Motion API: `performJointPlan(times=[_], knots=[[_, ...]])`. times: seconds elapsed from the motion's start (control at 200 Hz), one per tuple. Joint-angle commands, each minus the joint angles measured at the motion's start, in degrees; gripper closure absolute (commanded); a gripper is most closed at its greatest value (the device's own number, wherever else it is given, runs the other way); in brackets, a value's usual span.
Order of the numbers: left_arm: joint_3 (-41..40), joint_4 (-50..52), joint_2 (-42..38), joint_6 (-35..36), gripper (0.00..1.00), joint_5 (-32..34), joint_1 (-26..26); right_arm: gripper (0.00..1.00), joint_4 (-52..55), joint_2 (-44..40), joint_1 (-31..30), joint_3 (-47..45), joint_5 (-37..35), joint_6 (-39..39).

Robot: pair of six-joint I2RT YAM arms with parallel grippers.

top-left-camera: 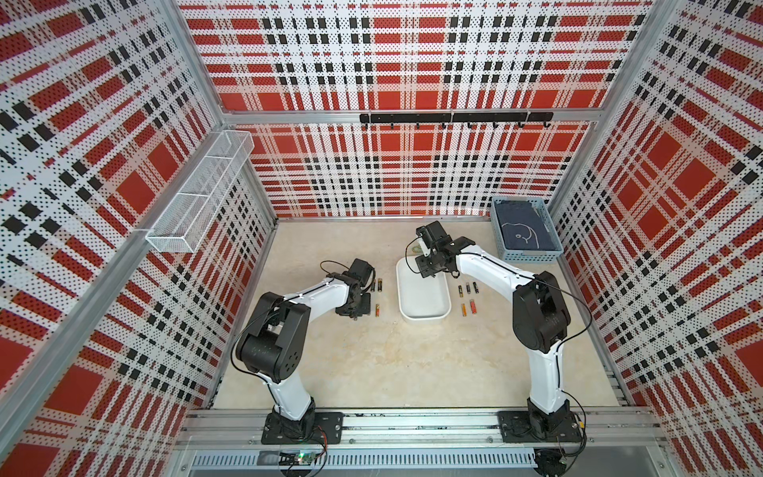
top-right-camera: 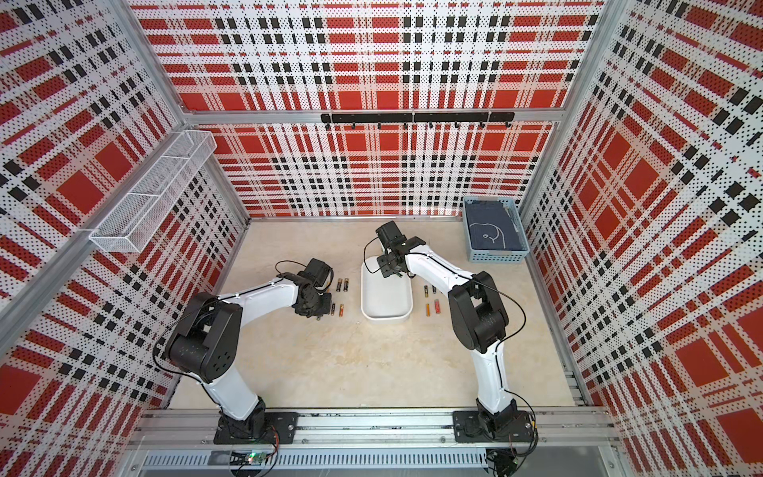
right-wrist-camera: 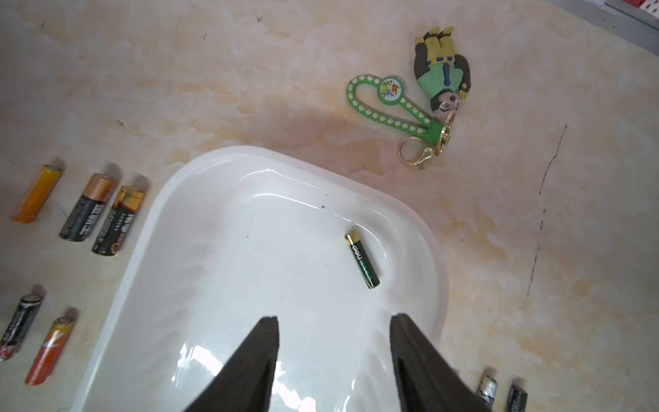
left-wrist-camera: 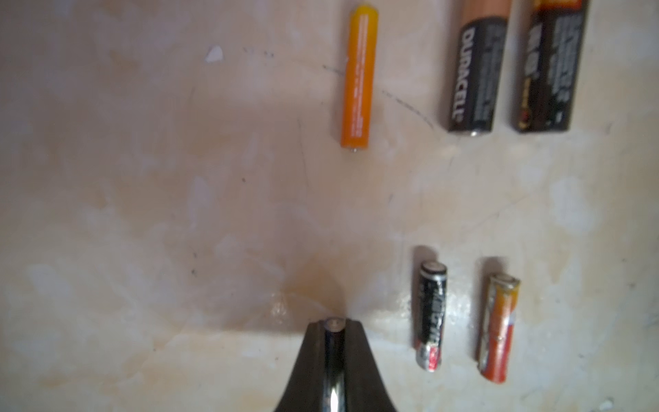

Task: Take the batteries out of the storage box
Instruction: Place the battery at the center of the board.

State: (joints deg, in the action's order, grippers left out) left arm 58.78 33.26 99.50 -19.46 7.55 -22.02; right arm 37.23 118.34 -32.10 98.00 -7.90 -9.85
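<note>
Left gripper [left-wrist-camera: 334, 325] clamped on a battery [left-wrist-camera: 333, 378], right gripper [right-wrist-camera: 333, 321] spread above the storage box [right-wrist-camera: 249, 151]

That dark battery lies lengthwise between the left gripper's fingers [left-wrist-camera: 306, 364], its metal end at their tips, low over the beige surface [left-wrist-camera: 142, 214]. Around it five more batteries rest on the surface: an orange one [left-wrist-camera: 356, 78], two black-and-copper ones side by side [left-wrist-camera: 478, 71], a black one [left-wrist-camera: 431, 314] and an orange-red one [left-wrist-camera: 497, 328]. The right gripper's jaws stand apart with nothing between them, over the white box, which sits between the two arms. One black-green battery with a gold end [right-wrist-camera: 361, 258] lies inside, near a corner. In a top view, five batteries [top-left-camera: 467, 288] lie in two rows just right of the box. Past its far end lies a green keychain [right-wrist-camera: 403, 107] with a small figure, and a blue basket [top-left-camera: 526, 229] stands in the far right corner
</note>
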Motion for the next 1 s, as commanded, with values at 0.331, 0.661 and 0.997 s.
performJointPlan(times=[0.331,0.661,0.997], knots=[[1.64,-2.76,2.18,-0.51,0.89,-0.06,-0.27,0.43,2.71,4.99,1.68,2.34,-0.88,0.85],[2.45,-2.58,2.09,-1.33,0.75,1.52,-1.33,0.45,2.14,7.97,1.61,3.94,-1.26,0.46],[4.97,-0.92,2.41,-1.35,0.74,2.81,-2.12,0.49,9.67,14.84,1.46,13.25,-6.35,-4.70]])
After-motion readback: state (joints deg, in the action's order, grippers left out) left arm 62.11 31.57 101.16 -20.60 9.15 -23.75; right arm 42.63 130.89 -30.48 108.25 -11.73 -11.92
